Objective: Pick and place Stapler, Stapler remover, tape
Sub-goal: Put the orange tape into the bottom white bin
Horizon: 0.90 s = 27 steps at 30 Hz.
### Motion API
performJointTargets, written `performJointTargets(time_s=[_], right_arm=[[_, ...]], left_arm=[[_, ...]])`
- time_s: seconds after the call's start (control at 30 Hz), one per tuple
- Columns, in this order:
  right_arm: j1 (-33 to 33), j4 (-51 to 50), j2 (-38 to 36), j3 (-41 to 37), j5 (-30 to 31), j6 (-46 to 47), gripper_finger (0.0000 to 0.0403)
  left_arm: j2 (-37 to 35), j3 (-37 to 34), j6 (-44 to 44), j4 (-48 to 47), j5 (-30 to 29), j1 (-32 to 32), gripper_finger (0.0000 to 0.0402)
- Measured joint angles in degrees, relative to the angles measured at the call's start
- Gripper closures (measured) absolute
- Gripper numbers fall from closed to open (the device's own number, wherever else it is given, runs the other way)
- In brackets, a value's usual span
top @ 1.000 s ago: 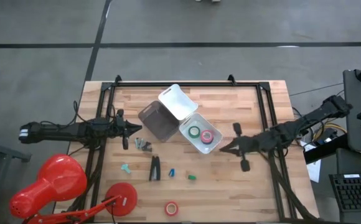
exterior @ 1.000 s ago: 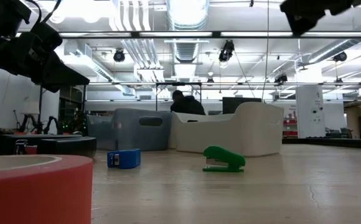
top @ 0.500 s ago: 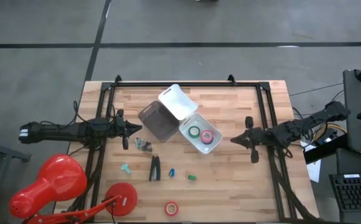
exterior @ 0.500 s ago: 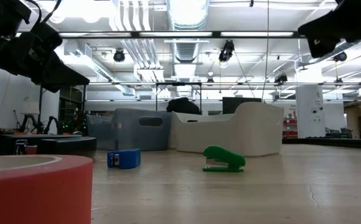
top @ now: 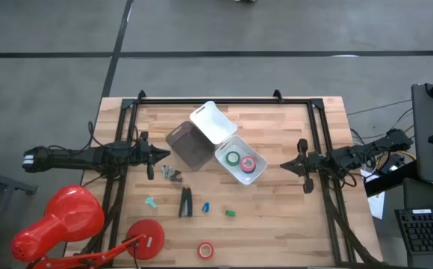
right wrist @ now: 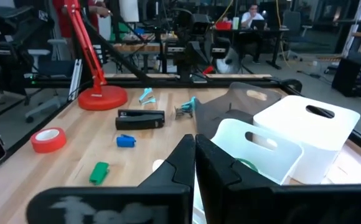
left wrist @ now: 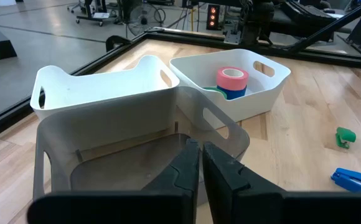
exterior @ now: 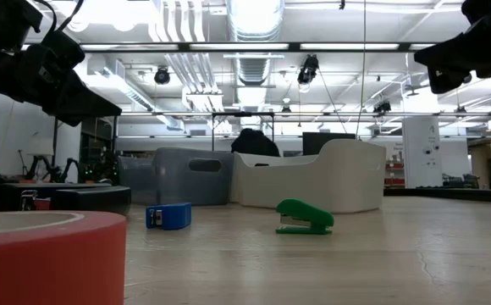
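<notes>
The black stapler (top: 186, 202) lies flat on the table well back from its near edge, also seen from the right wrist as the stapler (right wrist: 140, 118). A red tape roll (top: 206, 249) lies flat at the near edge. Green tape (top: 234, 158) and pink tape (top: 248, 162) lie inside a white bin (top: 255, 175); in the left wrist view the pink roll (left wrist: 232, 78) is stacked on a blue one. My left gripper (top: 166, 159), shut, hovers beside the grey bin (top: 190, 145). My right gripper (top: 282, 166), shut, hovers right of the white bin.
A second white bin (top: 213, 123) leans against the grey one. Binder clips (top: 173, 174), a teal item (top: 151, 202), a small blue stapler (top: 206, 207) and a small green stapler (top: 231, 213) lie near the black stapler. A red lamp (top: 145, 237) stands at the near left corner.
My right arm has drawn back toward the table's right edge, away from the white bin with the tape rolls, and a little toward the far edge. The left arm and all the objects have stayed where they were.
</notes>
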Motion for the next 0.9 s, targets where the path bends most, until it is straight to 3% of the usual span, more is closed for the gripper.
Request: performJointTargets(time_s=[0.2, 0.53, 0.9], right_arm=[[-0.18, -3.80, -4.08, -0.62, -3.06, -0.42, 0.0394], [-0.14, -11.47, -10.39, -1.14, -3.19, 0.82, 0.0394], [-0.14, -14.63, -10.32, -1.73, 0.12, 3.04, 0.0394]], left_arm=[[0.00, 0.00, 0.02, 0.00, 0.02, -0.02, 0.0377], [0.00, 0.00, 0.02, -0.02, 0.02, -0.02, 0.0377], [0.00, 0.00, 0.02, -0.02, 0.00, -0.02, 0.0377]])
